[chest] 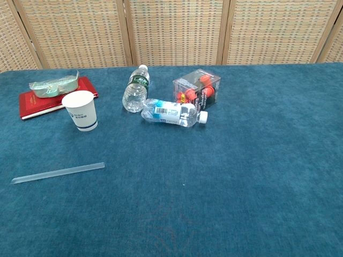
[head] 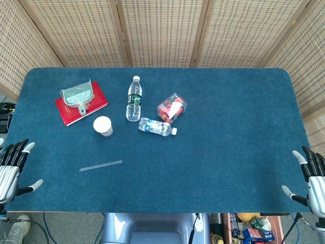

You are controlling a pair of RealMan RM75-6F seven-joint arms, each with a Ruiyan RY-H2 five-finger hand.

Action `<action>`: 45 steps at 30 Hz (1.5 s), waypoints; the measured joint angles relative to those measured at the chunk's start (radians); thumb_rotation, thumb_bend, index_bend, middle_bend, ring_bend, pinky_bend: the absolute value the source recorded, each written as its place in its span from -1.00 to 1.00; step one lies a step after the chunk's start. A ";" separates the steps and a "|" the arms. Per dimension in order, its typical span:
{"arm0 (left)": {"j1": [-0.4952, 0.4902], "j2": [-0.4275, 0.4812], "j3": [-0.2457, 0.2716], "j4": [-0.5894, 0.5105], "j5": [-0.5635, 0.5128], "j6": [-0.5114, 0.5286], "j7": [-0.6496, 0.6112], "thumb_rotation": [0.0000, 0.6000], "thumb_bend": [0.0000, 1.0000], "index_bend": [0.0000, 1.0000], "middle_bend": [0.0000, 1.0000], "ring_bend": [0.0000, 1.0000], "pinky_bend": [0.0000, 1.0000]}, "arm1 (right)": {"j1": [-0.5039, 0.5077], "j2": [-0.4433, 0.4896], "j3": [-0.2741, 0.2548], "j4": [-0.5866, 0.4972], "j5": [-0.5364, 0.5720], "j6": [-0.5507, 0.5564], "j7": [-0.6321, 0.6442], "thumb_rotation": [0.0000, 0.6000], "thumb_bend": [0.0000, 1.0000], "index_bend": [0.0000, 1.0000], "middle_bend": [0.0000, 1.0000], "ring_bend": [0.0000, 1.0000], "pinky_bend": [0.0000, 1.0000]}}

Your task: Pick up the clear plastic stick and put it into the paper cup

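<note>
Left hand (head: 12, 170) open, clear plastic stick (head: 100, 165) apart, rightward

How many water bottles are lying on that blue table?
2. The green-label bottle lies near the table's middle back, right of the red book. The blue-label bottle lies just in front of it, beside the clear box. None seem hidden.

Bare cloth around stick (head: 100, 165); cup (head: 103, 125) just beyond, bottles (head: 133, 98) farther.

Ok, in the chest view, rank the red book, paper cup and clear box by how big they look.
1. Red book, widest.
2. Clear box and paper cup look about alike; the cup sits nearer the camera, so I won't rank them.
</note>
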 measured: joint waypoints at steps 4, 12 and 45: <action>0.000 -0.004 0.003 0.006 0.004 -0.001 -0.001 1.00 -0.74 -1.00 -1.00 -1.00 -1.00 | -0.002 0.001 -0.002 0.004 -0.002 0.002 0.006 1.00 -1.00 -1.00 -1.00 -1.00 -1.00; -0.014 -0.030 -0.002 0.014 0.013 -0.009 -0.024 1.00 -0.74 -1.00 -1.00 -1.00 -1.00 | -0.003 0.002 -0.001 0.003 0.000 0.001 0.006 1.00 -1.00 -1.00 -1.00 -1.00 -1.00; -0.372 -0.519 -0.192 0.048 -0.658 -0.424 0.391 1.00 -0.31 -0.05 -1.00 -1.00 -1.00 | 0.010 0.016 -0.001 0.007 0.022 -0.040 0.040 1.00 -1.00 -1.00 -1.00 -1.00 -1.00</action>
